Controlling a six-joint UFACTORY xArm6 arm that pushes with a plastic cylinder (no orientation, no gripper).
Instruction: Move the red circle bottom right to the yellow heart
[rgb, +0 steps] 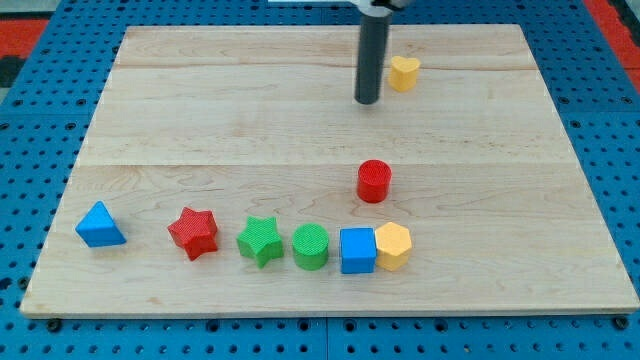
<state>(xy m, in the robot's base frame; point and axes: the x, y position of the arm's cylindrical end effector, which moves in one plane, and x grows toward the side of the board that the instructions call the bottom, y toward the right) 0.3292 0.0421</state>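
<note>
The red circle (374, 181) stands right of the board's middle. The yellow heart (403, 73) lies near the view's top, above and slightly right of the red circle. My tip (367, 101) is just left of and a little below the yellow heart, apart from it, and well above the red circle. The rod rises from the tip to the view's top edge.
A row of blocks lies along the view's bottom: blue triangle (100, 226), red star (194, 233), green star (260, 240), green circle (311, 246), blue square (357, 250), yellow hexagon (393, 245). The wooden board (200, 110) sits on a blue pegboard.
</note>
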